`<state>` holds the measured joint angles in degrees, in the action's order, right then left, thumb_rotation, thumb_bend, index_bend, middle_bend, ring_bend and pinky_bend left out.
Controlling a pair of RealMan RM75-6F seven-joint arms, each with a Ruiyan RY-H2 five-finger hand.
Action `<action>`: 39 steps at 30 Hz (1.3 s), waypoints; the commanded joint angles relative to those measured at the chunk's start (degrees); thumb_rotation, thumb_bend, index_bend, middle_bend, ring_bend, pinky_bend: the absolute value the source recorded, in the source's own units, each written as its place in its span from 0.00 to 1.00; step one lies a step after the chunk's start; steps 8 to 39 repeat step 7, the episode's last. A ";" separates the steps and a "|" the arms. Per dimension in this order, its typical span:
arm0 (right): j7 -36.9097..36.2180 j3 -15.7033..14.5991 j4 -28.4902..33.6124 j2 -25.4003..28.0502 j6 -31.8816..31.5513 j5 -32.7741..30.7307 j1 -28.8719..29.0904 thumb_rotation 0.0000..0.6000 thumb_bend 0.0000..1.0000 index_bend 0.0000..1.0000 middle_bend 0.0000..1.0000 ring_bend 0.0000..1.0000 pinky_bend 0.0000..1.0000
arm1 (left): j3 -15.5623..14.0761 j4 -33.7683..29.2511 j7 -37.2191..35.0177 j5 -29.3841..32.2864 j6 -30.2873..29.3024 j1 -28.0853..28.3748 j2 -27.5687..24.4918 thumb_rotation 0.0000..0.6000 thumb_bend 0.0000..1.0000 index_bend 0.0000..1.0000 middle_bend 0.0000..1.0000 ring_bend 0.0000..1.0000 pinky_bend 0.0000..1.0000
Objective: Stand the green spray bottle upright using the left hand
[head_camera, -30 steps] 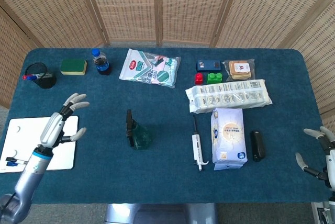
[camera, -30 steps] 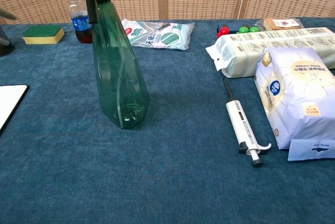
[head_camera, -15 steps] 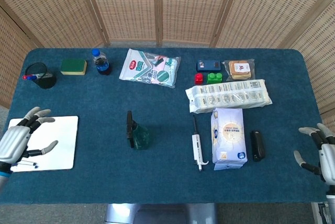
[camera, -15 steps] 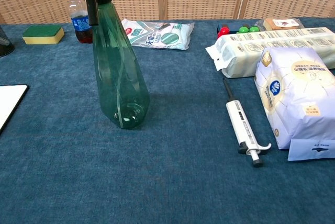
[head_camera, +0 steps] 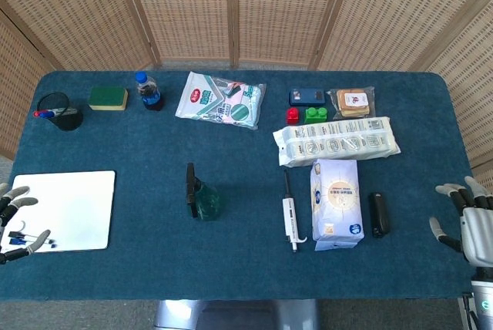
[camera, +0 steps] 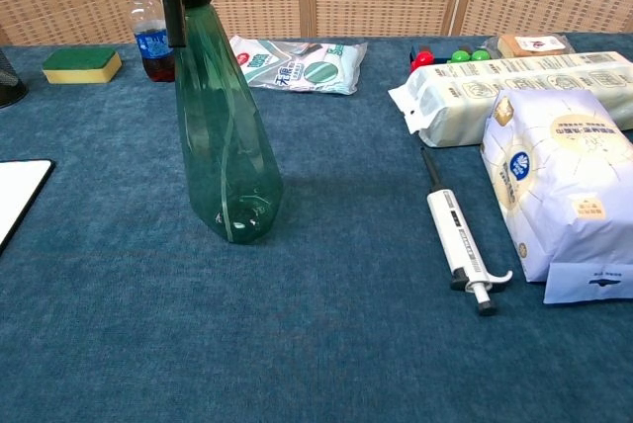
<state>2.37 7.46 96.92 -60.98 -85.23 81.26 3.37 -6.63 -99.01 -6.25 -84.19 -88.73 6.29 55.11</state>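
Head view, item one: green spray bottle [head_camera: 204, 200], standing upright on its base near the middle of the tabletop [head_camera: 231, 153], slightly toward the front edge, black trigger head uppermost; chest view confirms it vertical, nothing touching it [camera: 226, 136]. Item two: left hand [head_camera: 14, 222], empty, fingers spread, now at the far left edge beside the whiteboard [head_camera: 65, 208]; a second ago it hovered over the board's inner side, nearer the bottle, and it has since drawn back almost out of frame. Item three: right hand [head_camera: 467, 222], likewise empty with fingers apart, off the right edge, little moved. Bottle position unchanged across the interval. Reading: the uprighting appears complete and the left arm is retreating to rest; no further contact seems needed. Other stock, undisturbed: pipette [head_camera: 289, 218] and white bag [head_camera: 337, 203] right of the bottle, sponge [head_camera: 108, 98] and small drink bottle [head_camera: 148, 91] toward the back left corner
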 commanded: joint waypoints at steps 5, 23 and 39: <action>-0.20 0.02 -0.34 -0.24 0.14 0.14 0.35 1.00 0.38 0.29 0.30 0.09 0.17 | 1.20 0.32 -0.13 -1.06 0.67 -0.28 0.82 0.56 0.30 0.30 0.20 0.08 0.23; -0.18 0.02 -0.50 -0.37 0.33 -0.01 0.47 1.00 0.38 0.29 0.30 0.09 0.17 | 1.46 -0.02 0.51 -1.22 1.18 -0.23 0.80 0.56 0.30 0.30 0.20 0.08 0.23; -0.18 0.02 -0.50 -0.37 0.33 -0.01 0.47 1.00 0.38 0.29 0.30 0.09 0.17 | 1.46 -0.02 0.51 -1.22 1.18 -0.23 0.80 0.56 0.30 0.30 0.20 0.08 0.23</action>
